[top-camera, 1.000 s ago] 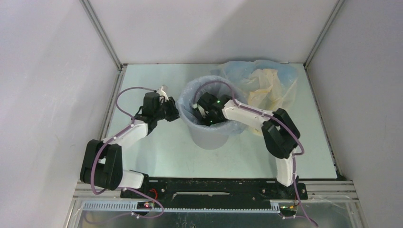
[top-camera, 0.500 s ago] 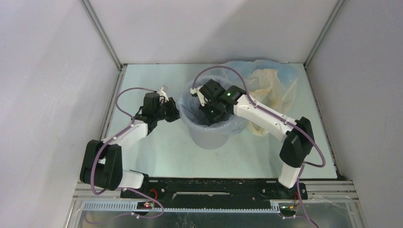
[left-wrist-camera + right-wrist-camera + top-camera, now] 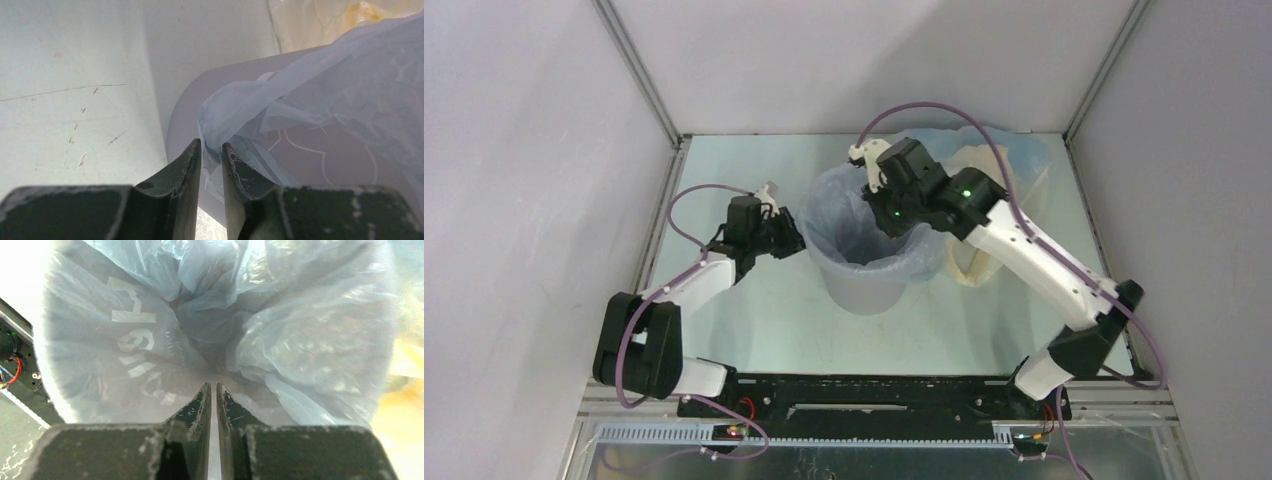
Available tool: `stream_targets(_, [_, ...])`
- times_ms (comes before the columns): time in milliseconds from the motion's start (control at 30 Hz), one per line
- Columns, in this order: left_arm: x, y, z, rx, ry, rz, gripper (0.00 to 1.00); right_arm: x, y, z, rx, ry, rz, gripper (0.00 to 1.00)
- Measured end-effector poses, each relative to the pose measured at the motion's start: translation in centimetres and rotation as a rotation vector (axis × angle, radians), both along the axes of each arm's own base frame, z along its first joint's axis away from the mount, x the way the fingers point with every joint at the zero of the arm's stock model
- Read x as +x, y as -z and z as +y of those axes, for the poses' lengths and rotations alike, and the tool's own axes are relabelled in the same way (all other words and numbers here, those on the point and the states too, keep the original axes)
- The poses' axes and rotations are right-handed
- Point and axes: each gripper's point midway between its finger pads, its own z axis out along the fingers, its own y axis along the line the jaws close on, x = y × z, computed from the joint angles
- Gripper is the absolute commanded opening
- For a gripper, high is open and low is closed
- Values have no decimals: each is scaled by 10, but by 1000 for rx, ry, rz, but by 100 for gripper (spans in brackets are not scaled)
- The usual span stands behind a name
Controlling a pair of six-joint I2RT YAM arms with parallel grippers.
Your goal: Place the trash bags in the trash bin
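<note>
At the trash bin [image 3: 864, 290] rim, left pincer [image 3: 210, 152] nips the bag [image 3: 325, 85] edge; right pincer [image 3: 213, 390] hovers closed, empty.

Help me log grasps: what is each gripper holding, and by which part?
The left gripper pinches the blue-grey bag by its edge, draped outside the trash bin rim. The right gripper holds nothing, fingers closed above the lined bin.

Table [image 3: 754, 310] bears trash bin [image 3: 864, 290] and trash bags [image 3: 1024, 170].

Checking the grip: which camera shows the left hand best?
Left wrist: the left hand pinches the blue bag close up. The top view shows it small beside the bin; the right wrist misses it.
</note>
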Motion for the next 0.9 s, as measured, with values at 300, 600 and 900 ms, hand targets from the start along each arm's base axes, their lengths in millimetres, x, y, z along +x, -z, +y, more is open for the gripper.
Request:
stream_targets(300, [0, 5, 2, 19, -6, 7, 28, -29, -42, -70, 187, 141, -161, 25])
stream_targets(600, [1, 6, 3, 27, -4, 3, 27, -22, 5, -156, 399, 447, -141, 46])
stream_targets(900, [-1, 7, 3, 29, -5, 12, 28, -32, 100, -145, 520, 509, 96, 56])
